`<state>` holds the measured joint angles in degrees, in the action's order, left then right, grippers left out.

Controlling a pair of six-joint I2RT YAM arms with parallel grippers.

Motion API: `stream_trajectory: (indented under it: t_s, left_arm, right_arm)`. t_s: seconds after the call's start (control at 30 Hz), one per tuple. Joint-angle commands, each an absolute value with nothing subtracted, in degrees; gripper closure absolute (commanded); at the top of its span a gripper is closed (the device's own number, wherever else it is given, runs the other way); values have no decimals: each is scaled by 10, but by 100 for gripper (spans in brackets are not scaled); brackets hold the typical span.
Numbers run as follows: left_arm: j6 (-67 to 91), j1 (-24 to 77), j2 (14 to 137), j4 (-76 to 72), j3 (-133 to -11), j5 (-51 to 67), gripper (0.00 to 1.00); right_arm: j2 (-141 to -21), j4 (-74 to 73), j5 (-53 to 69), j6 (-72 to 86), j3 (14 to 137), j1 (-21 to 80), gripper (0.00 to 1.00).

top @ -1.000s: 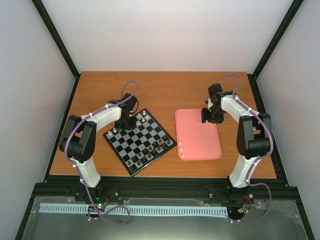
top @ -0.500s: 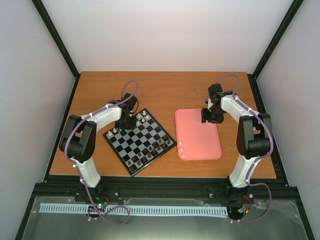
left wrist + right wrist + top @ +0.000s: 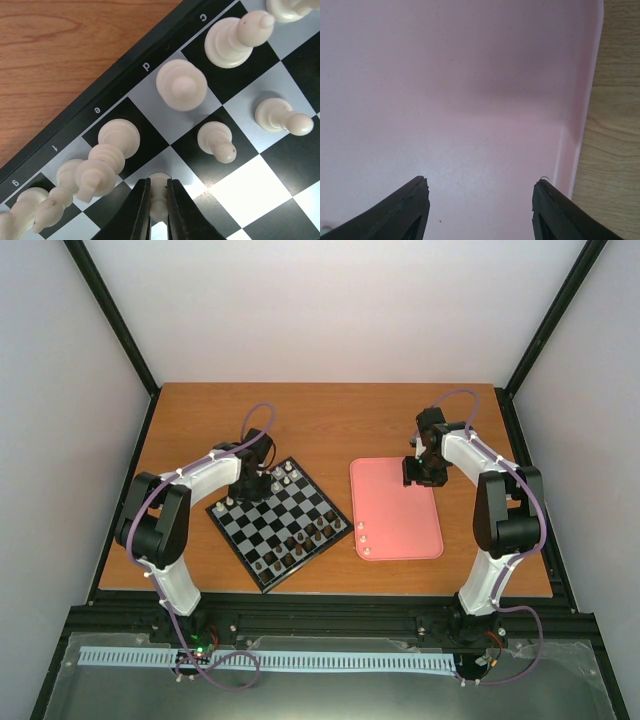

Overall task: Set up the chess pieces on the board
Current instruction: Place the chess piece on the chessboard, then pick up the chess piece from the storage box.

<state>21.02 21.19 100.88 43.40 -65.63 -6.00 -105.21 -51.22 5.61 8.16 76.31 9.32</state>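
Note:
The black and silver-grey board lies on the left half of the table. Several cream-white pieces stand along its far edge, and dark brown pieces stand along its near edge. My left gripper is shut on a cream-white pawn, standing on a silver square in the second row below letter e; in the top view it hovers over the board's far corner. My right gripper is open and empty over the pink tray. Three cream-white pieces lie at the tray's near left corner.
The pink tray sits right of the board on the wooden table. Black frame posts stand at the table's sides and back corners. The board's rim carries letters c to g.

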Motion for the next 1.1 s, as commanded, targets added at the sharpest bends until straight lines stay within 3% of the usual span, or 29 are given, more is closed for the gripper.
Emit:
stream_trajectory:
  t_s: [0.0,0.47,0.57,0.6,0.77,0.87,0.97,1.07]
  left_arm:
    - [207,206,1010,445,-655,-50,89]
    - [205,206,975,465,-654,-49,64]
    - [204,206,948,487,-663,-48,56]
    - [202,206,915,515,-679,-45,48]
    - [198,213,854,562,-705,-27,30]
    - [197,224,831,571,-717,-18,19]
    - [194,248,829,577,-732,-10,3]
    - [185,296,845,581,-762,-6,0]
  right_arm:
    - [-1056,-514,55,79,765,89,43]
    - [-1054,-512,59,82,765,89,42]
    - [-1046,-511,61,83,763,90,37]
    - [-1040,-516,57,83,763,90,30]
    - [-1023,-526,52,86,767,90,17]
    - [-1017,-531,48,90,770,90,1]
    - [-1014,-535,50,97,774,90,0]
    - [-1006,-539,41,105,778,95,0]
